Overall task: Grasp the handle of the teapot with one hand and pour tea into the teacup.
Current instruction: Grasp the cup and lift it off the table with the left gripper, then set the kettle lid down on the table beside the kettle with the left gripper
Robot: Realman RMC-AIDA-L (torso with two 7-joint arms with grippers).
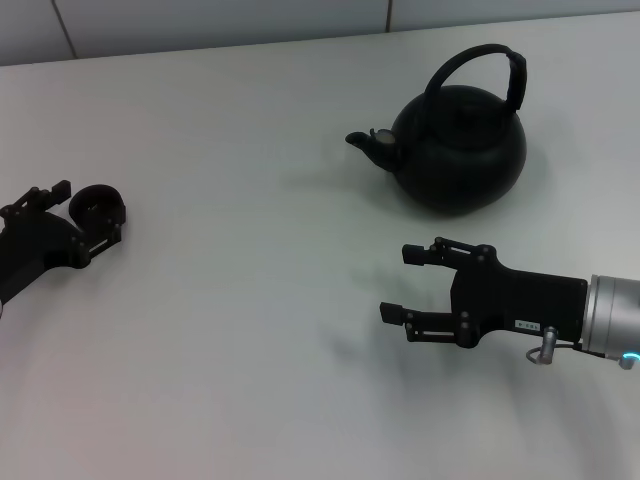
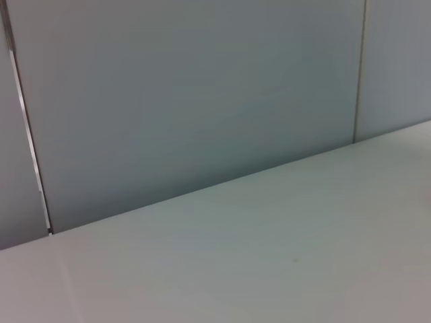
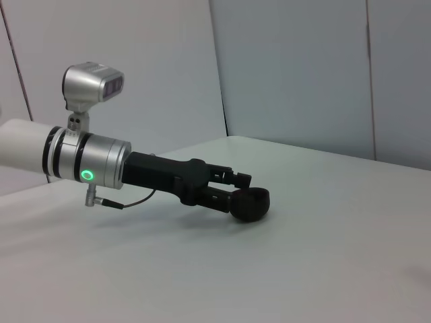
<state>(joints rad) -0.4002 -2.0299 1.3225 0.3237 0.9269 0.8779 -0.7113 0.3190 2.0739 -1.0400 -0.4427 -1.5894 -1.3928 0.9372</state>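
The matte black teapot (image 1: 460,150) stands at the far right of the table, its stubby spout pointing left. Its arched handle (image 1: 478,62) stands upright over the lid. The small black teacup (image 1: 97,207) sits on the table at the far left. My left gripper (image 1: 91,210) has a finger on each side of the teacup and looks closed on it. The right wrist view also shows the teacup (image 3: 250,204) and the left gripper (image 3: 239,190). My right gripper (image 1: 395,282) is open and empty, low over the table in front of the teapot and apart from it.
The white table (image 1: 250,330) runs back to a grey panelled wall (image 1: 200,25). The left wrist view shows only the wall (image 2: 202,87) and the table (image 2: 269,269).
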